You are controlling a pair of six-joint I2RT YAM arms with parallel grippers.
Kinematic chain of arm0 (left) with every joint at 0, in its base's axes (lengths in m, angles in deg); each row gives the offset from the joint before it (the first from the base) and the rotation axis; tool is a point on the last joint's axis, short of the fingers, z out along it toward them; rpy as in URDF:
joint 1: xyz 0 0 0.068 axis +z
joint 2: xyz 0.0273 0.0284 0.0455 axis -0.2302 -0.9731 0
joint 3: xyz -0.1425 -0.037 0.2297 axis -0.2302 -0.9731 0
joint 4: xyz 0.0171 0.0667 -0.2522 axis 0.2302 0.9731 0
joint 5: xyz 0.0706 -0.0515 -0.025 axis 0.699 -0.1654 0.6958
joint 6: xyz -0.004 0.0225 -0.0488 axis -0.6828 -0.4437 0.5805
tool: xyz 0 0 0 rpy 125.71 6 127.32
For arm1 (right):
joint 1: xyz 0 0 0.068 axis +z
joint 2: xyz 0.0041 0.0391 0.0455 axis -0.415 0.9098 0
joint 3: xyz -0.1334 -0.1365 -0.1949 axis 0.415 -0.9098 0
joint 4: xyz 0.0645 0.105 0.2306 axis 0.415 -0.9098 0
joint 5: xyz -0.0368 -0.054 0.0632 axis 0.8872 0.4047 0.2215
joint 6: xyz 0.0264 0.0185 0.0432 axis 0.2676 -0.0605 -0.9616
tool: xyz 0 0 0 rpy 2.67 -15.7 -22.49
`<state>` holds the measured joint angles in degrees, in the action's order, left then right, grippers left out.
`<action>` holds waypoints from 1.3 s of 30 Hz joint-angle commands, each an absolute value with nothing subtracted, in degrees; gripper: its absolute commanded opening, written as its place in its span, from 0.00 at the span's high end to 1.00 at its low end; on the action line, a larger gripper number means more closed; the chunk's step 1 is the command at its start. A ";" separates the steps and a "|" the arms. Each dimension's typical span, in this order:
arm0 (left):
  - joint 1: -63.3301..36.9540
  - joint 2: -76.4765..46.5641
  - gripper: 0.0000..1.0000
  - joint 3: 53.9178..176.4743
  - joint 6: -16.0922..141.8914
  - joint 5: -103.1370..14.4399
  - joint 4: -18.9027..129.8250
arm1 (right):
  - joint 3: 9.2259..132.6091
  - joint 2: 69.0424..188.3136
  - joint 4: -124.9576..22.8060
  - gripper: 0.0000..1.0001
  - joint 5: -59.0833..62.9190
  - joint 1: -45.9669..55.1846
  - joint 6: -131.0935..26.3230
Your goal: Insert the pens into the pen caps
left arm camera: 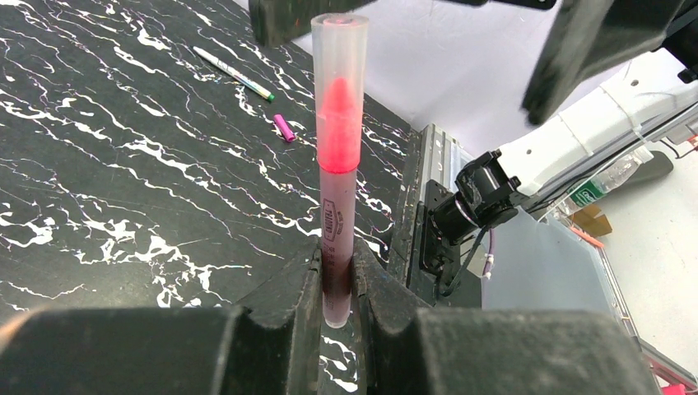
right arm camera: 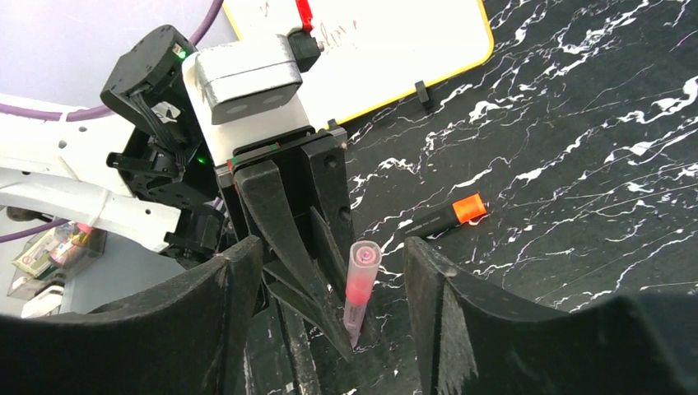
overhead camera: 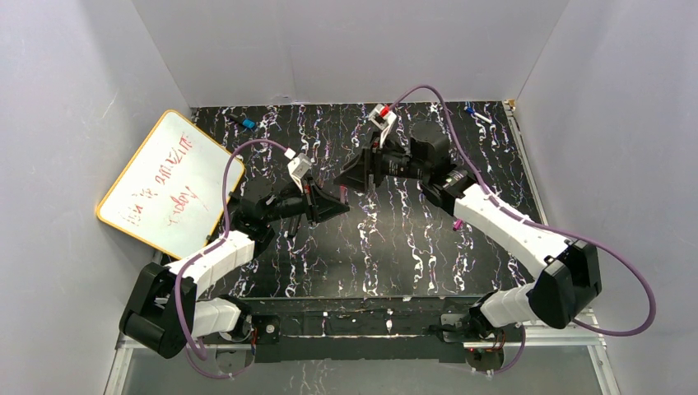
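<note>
Bottom centre of the left wrist view: left gripper, matte black fingers clamped on the lower barrel of a slim frosted-plastic pen, held upright. Barrel's bottom end buried between the fingers; small print on it too fine to read. Neon pink-red tip glowing through a cloudy round sleeve at the upper end.

Just past it, right gripper, jaws well apart, one broad curved finger either side of the pen's top, clear of it; cut off at the upper edge of the left wrist view.

Farther out on the black, white-veined marbled surface: a black pen with an orange end, lying flat at centre right of the right wrist view. Upper left of the left wrist view: a short magenta-purple tube cap and a thin white pen with a green tip.

Beyond, along the top of the right wrist view: yellow-edged whiteboard, partly cut off, red scribble illegible.
</note>
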<state>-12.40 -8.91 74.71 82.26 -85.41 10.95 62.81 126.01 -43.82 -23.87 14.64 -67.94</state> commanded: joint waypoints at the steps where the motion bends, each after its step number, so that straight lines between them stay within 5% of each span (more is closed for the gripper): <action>1: -12.70 -8.71 1.00 76.64 82.21 -86.33 9.40 | 64.06 127.11 -41.04 0.31 -23.31 15.81 -66.87; 18: -12.79 -8.90 1.00 76.69 82.17 -86.35 9.14 | 65.07 128.97 -41.01 0.56 -23.16 16.63 -66.48; 21: -12.79 -8.98 1.00 76.78 82.09 -86.36 9.14 | 64.98 129.27 -40.99 0.70 -23.76 16.62 -66.74; 24: -12.75 -9.09 1.00 76.86 82.04 -86.28 9.05 | 64.70 129.60 -41.31 0.98 -23.95 16.79 -66.99; 39: -9.33 -10.39 1.00 86.85 83.22 -86.33 8.92 | 58.94 127.34 -44.44 0.99 -22.14 19.47 -65.18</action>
<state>-10.94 -11.16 79.95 82.46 -88.45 14.28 62.37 128.30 -40.94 -19.81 16.39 -66.04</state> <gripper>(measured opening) 0.123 0.133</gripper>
